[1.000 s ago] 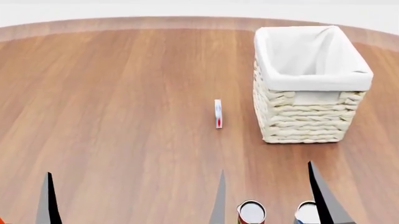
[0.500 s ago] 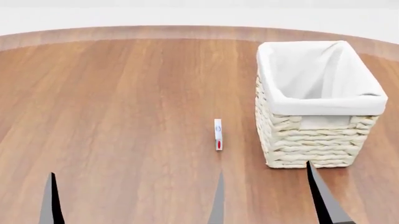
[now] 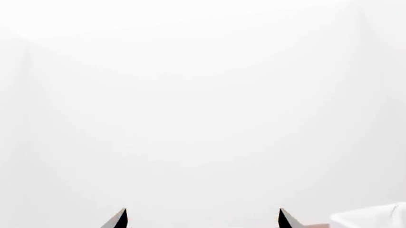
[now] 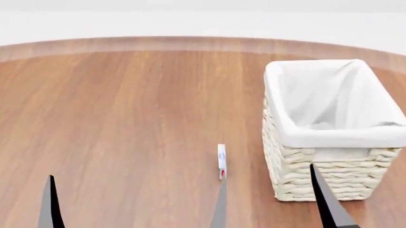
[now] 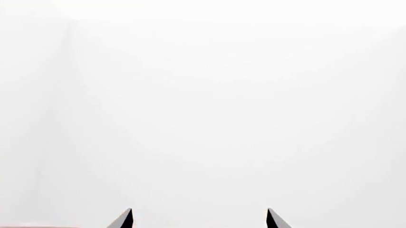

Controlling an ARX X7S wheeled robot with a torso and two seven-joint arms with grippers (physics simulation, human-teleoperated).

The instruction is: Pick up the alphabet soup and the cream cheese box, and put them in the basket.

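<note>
Spanning frame, round wood table (image 4: 127,118) w/ white wall behind, both grippers' jaws apart, empty.

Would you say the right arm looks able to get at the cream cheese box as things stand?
Probably yes. The cream cheese box stands on edge on open wood, apart from the basket, with nothing between it and the right gripper, whose fingers are spread and empty.
</note>
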